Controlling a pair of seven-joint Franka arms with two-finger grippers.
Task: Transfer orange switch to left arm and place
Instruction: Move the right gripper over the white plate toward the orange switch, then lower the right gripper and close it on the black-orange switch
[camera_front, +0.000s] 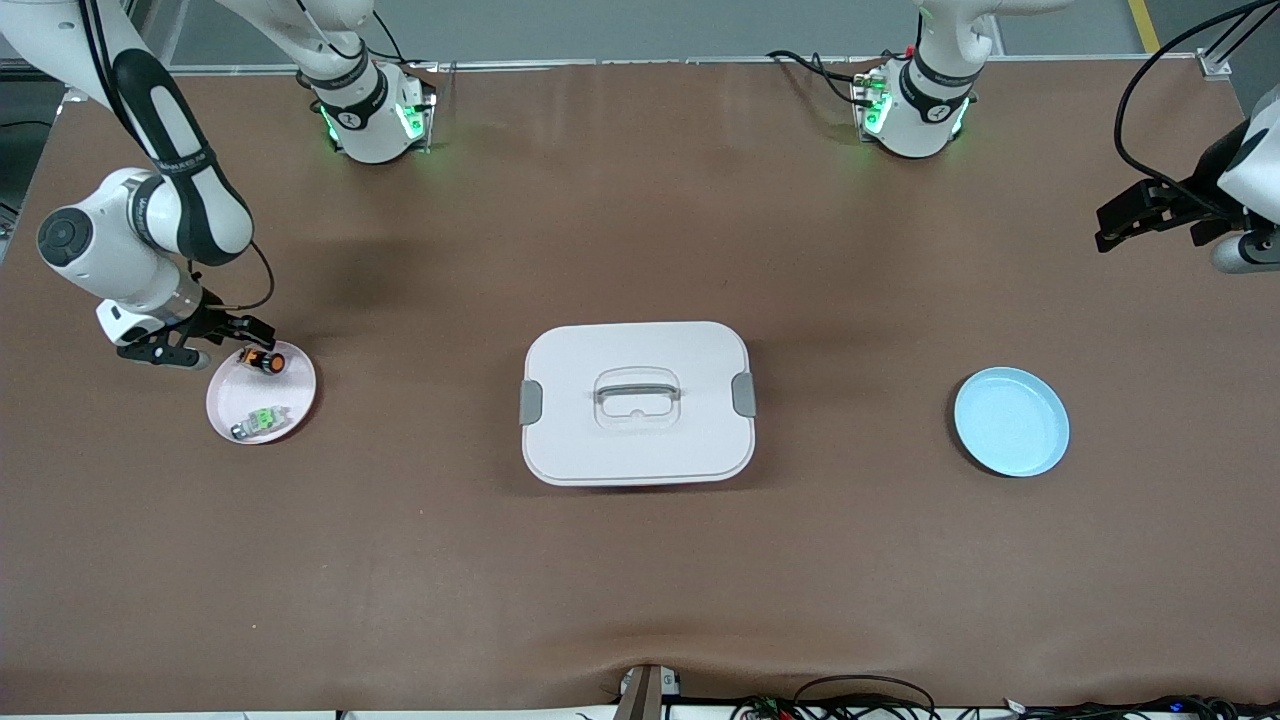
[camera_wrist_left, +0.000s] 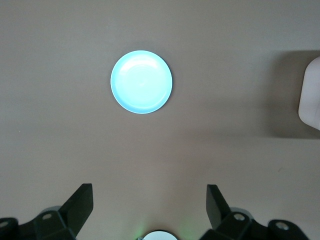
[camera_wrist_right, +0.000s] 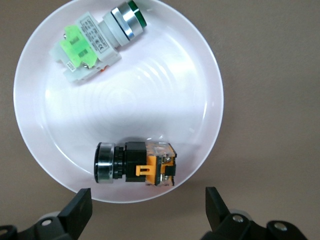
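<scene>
The orange switch (camera_front: 262, 361) lies on its side in a small pink plate (camera_front: 232, 398) toward the right arm's end of the table; in the right wrist view the switch (camera_wrist_right: 135, 162) shows its black body and orange end. My right gripper (camera_front: 205, 338) is open and empty at the plate's rim (camera_wrist_right: 125, 100), close to the switch without touching it; it also shows in the right wrist view (camera_wrist_right: 147, 212). The white box (camera_front: 637, 402) sits mid-table. My left gripper (camera_front: 1130, 215) is open and empty, waiting high over the left arm's end; it also shows in the left wrist view (camera_wrist_left: 150, 210).
A green-topped switch (camera_front: 262, 420) shares the pink plate, nearer the front camera; it also shows in the right wrist view (camera_wrist_right: 100, 40). A blue plate (camera_front: 1011, 421) lies toward the left arm's end and shows in the left wrist view (camera_wrist_left: 141, 82), as does the box's corner (camera_wrist_left: 311, 95).
</scene>
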